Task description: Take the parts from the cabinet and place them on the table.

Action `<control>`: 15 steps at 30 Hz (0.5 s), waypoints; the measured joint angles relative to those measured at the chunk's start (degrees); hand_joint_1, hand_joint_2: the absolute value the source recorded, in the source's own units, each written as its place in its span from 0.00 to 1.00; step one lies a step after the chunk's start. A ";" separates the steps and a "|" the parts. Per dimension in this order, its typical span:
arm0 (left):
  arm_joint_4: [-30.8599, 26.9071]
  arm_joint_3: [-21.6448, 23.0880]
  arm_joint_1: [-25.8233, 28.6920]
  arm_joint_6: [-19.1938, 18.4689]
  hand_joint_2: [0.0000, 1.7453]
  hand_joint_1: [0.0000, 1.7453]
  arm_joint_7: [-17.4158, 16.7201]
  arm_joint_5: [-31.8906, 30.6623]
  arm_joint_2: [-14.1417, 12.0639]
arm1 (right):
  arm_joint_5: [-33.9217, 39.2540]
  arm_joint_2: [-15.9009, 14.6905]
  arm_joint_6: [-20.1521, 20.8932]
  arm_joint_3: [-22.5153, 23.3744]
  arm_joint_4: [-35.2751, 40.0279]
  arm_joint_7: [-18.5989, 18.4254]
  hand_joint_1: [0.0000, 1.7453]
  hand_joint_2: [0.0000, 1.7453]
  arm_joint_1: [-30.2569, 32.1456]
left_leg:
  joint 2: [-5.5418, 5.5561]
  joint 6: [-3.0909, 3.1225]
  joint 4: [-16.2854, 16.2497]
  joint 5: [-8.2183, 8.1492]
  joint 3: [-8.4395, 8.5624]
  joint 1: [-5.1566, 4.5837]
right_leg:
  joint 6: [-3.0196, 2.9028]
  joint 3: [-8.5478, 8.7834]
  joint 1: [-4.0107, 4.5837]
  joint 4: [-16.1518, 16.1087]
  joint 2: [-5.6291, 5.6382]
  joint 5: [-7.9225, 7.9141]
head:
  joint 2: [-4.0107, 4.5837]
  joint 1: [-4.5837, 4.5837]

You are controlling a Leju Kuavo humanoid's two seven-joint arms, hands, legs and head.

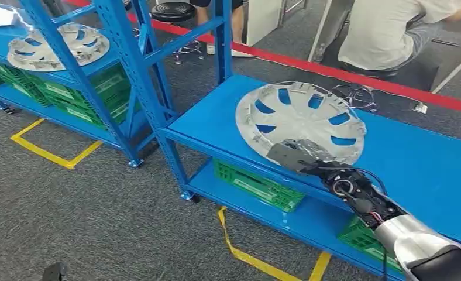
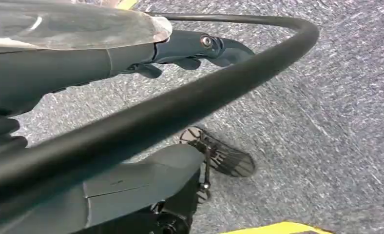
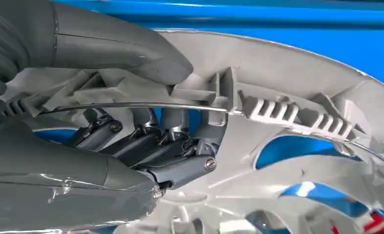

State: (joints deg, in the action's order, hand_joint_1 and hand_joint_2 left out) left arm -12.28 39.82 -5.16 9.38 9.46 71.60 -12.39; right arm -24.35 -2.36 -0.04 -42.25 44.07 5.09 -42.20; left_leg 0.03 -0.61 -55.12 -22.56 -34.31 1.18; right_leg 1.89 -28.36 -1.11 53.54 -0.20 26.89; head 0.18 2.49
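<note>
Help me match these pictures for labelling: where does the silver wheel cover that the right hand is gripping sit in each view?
Head view: wheel cover lies on the blue shelf, right hand at its near rim.
Left wrist view: not in it.
Right wrist view: wheel cover spans the frame, rim gripped by the hand.
Shared landmark: the blue shelf.

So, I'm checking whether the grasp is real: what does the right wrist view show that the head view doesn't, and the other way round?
Right wrist view alone: the thumb lies over the rim's clip ribs and the dark fingers curl under the rim, so the rim is pinched between them.
Head view alone: green crates below the blue shelf, a second wheel cover on the far rack, and a person seated behind the red line.
Both: the right hand at the near rim of the silver wheel cover.
</note>
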 joint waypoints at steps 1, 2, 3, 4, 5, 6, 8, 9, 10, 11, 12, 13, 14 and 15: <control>0.00 -0.02 0.00 0.00 1.00 0.00 0.00 0.00 0.04 | 0.55 0.00 0.11 0.37 0.63 0.13 1.00 1.00 0.18 | 0.01 0.00 0.00 0.00 0.00 0.00 | -0.01 -0.01 0.00 0.00 -0.01 0.01 | 0.00 0.07; 0.00 -0.02 0.04 0.02 1.00 0.00 0.02 0.00 0.04 | 1.72 0.00 0.04 0.83 1.39 0.70 1.00 1.00 0.57 | 0.02 0.00 0.00 0.00 0.00 0.00 | -0.01 0.00 0.00 0.00 -0.02 0.01 | 0.00 0.11; 0.00 -0.02 0.11 0.07 1.00 0.00 0.02 0.00 0.07 | 3.90 0.00 -0.07 1.22 2.34 1.38 1.00 1.00 1.01 | 0.02 0.00 0.00 0.00 0.00 0.00 | -0.01 0.00 0.00 0.00 -0.02 0.01 | 0.00 0.15; 0.00 -0.02 0.13 0.11 1.00 0.00 0.02 -0.02 0.07 | 6.70 0.00 -0.22 1.75 3.61 2.04 1.00 1.00 1.50 | 0.02 0.00 0.00 0.00 0.00 0.01 | -0.01 -0.01 0.00 0.00 -0.02 0.00 | 0.00 0.17; 0.00 -0.02 0.12 0.24 1.00 0.00 0.02 -0.02 0.04 | 9.98 0.00 -0.52 2.36 5.48 2.23 1.00 1.00 2.02 | 0.01 0.00 0.00 0.00 0.00 0.01 | -0.01 -0.01 0.01 0.00 -0.02 0.00 | 0.00 0.17; 0.00 -0.02 0.10 0.33 1.00 0.00 0.04 -0.02 0.06 | 12.62 -0.02 -0.77 3.10 7.46 2.12 1.00 1.00 2.51 | 0.00 0.00 0.00 0.00 0.02 0.01 | -0.01 -0.02 0.01 0.00 -0.01 0.01 | 0.00 0.13; 0.00 -0.02 0.11 0.42 1.00 0.00 0.04 -0.02 0.07 | 17.50 -0.17 -1.20 4.39 11.55 1.55 1.00 1.00 3.52 | -0.01 0.00 0.00 0.00 0.04 0.02 | -0.01 -0.02 0.00 0.00 -0.01 0.01 | 0.00 0.11; 0.00 -0.02 0.12 0.44 1.00 0.00 0.04 -0.02 0.07 | 19.81 -0.26 -1.38 4.79 13.64 1.51 1.00 1.00 4.10 | -0.01 -0.01 0.00 0.00 0.04 0.03 | -0.01 -0.02 0.01 0.00 -0.01 0.01 | 0.00 0.13; 0.00 -0.02 0.14 0.48 1.00 0.00 0.04 -0.02 0.07 | 21.80 -0.46 -1.64 5.29 15.72 1.62 1.00 1.00 4.65 | -0.01 -0.01 0.00 -0.01 0.03 0.03 | -0.01 -0.02 0.01 0.00 -0.01 0.01 | 0.00 0.15; 0.00 -0.02 0.16 0.59 1.00 0.00 0.04 -0.02 0.07 | 23.49 -0.55 -1.92 5.61 17.76 1.84 1.00 1.00 5.23 | -0.01 -0.02 0.00 -0.01 0.03 0.03 | -0.01 -0.02 0.01 0.00 -0.01 0.01 | 0.00 0.17; 0.00 -0.02 0.15 0.70 1.00 0.00 0.04 -0.02 0.07 | 24.68 -0.68 -2.03 5.92 19.46 2.01 1.00 1.00 5.83 | -0.01 -0.02 0.00 -0.01 0.03 0.03 | -0.01 -0.03 0.01 0.00 -0.01 0.01 | 0.00 0.15; 0.00 -0.02 0.15 0.87 1.00 0.00 0.04 -0.02 0.07 | 25.70 -0.79 -2.10 6.23 21.28 2.23 1.00 1.00 6.41 | -0.01 -0.02 0.01 -0.01 0.03 0.03 | -0.01 -0.02 0.01 0.00 -0.01 0.01 | 0.00 0.15; 0.00 -0.02 0.16 0.92 1.00 0.00 0.04 -0.02 0.07 | 26.21 -0.83 -2.14 6.47 22.70 2.38 1.00 1.00 6.85 | -0.01 -0.02 0.01 -0.01 0.03 0.03 | -0.01 -0.03 0.01 0.00 -0.01 0.01 | 0.00 0.18; 0.00 -0.02 0.16 0.92 1.00 0.00 0.04 0.00 0.07 | 26.49 -0.90 -2.16 6.58 23.95 2.43 1.00 1.00 7.25 | -0.01 -0.02 0.01 -0.01 0.03 0.03 | -0.01 -0.03 0.01 0.00 -0.01 0.01 | 0.00 0.15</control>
State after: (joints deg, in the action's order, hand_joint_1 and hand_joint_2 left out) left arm -12.28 39.80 -5.00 10.29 9.51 71.60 -12.33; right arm 2.14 -3.26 -2.21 -35.67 68.01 7.52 -34.95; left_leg 0.02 -0.63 -55.11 -22.57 -34.29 1.21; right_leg 1.87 -28.39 -1.10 53.54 -0.20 26.89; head 0.17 2.65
